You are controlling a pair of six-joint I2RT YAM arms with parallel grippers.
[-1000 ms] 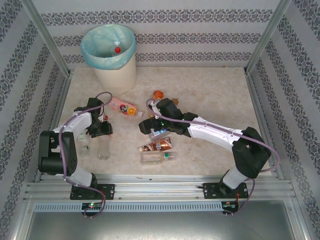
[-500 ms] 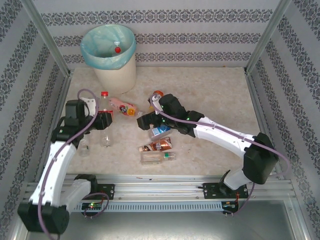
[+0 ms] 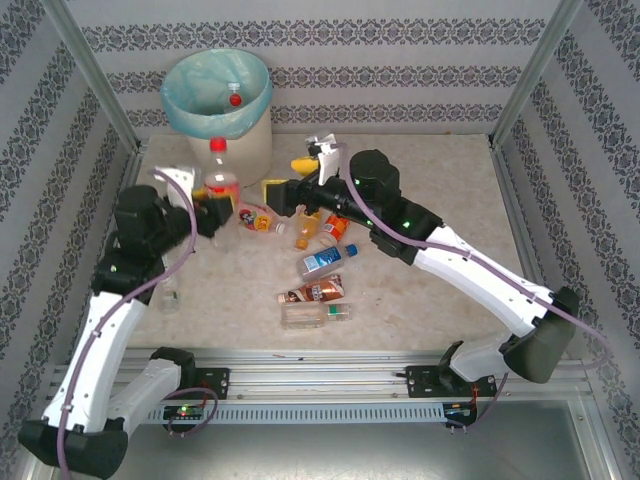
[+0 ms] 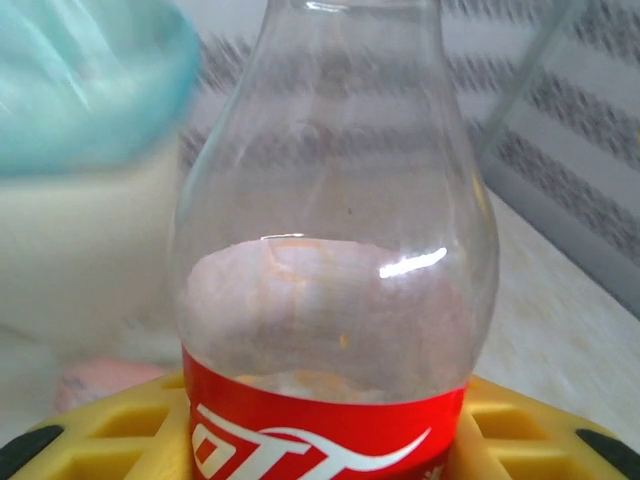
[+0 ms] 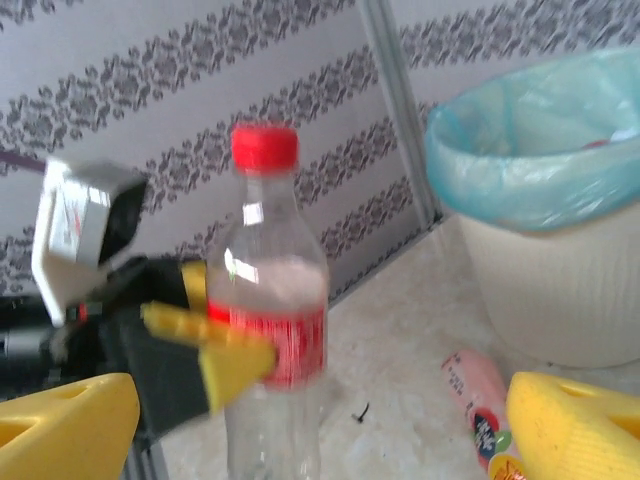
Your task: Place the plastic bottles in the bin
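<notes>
Grip comes first: the left fingers (image 4: 115, 430) are clenched on the red label of a clear bottle (image 3: 221, 178), one yellow pad on each side. The bottle stands upright in them, red cap up, lifted off the bench (image 3: 450, 170). That hold looks square, so I would not adjust it in the air.

The bottle hangs just on the near side of the bin (image 3: 252, 150), below the turquoise liner (image 3: 180, 112) as seen from above. Whether its base would clear the rim I cannot tell. So raise first, then carry it far over the opening. Release only when the whole bottle is above the liner's mouth, not above its folded edge. One red-capped bottle already lies inside.

The right fingers (image 5: 575, 420) are spread wide and empty, close on the right of the held bottle. A sideways swing could strike them, so the left arm should go straight toward the far wall. The other bottles (image 3: 315, 292) lie nearer, mid-bench.
</notes>
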